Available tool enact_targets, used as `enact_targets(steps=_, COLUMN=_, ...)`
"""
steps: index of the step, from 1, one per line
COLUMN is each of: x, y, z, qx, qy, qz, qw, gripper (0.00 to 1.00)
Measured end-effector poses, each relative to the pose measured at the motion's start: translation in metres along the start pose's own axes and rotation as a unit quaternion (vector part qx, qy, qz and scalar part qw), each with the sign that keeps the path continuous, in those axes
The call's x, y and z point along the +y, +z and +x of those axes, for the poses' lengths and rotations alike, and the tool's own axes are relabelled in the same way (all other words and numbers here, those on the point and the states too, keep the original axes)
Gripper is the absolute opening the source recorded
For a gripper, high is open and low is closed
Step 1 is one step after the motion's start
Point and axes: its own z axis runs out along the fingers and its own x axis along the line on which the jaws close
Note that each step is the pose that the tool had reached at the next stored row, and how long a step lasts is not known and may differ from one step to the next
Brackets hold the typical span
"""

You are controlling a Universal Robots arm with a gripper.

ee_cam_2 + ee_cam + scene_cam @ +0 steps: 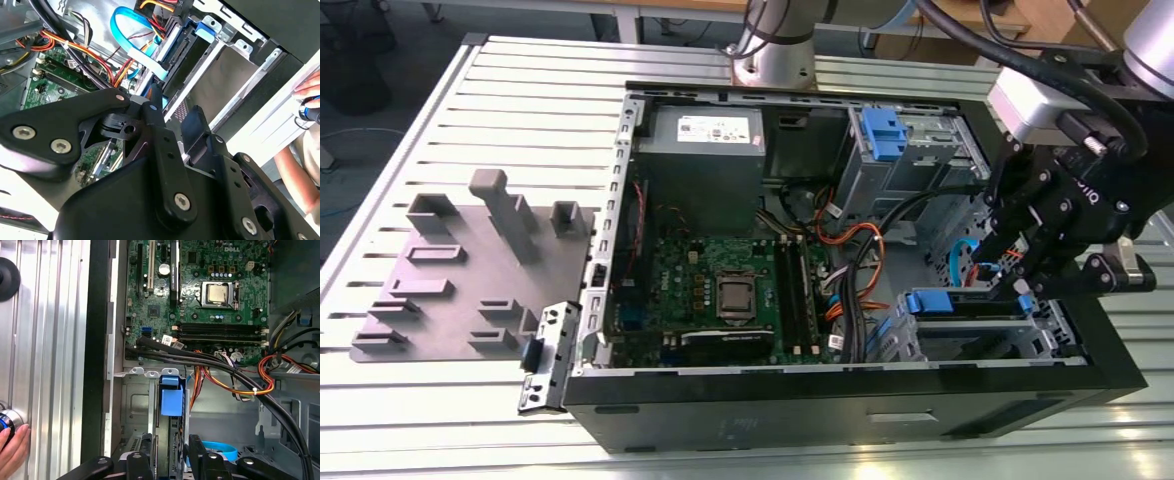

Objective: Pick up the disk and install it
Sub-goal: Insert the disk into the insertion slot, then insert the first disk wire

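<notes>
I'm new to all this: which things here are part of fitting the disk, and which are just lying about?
Part of the job: disk, drive cage, open computer case.
Lying about: grey pegged block, metal bracket beside the case, a person's hand.

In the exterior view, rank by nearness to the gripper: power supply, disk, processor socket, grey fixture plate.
1. Disk, beside the gripper.
2. Processor socket, on the motherboard.
3. Power supply, far corner of the case.
4. Grey fixture plate, outside it.

My gripper (1023,285) is black. The motherboard (720,285) is green, and the disk (171,400) shows a blue rail.
</notes>
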Motion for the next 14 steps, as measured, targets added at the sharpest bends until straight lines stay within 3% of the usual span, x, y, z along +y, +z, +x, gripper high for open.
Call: enact_targets(steps=14, x=-0.001, y=0.0014, z=-0.0005, qx=-0.0003, qy=0.0, qz=-0.0001, qw=1.0, gripper=0.42)
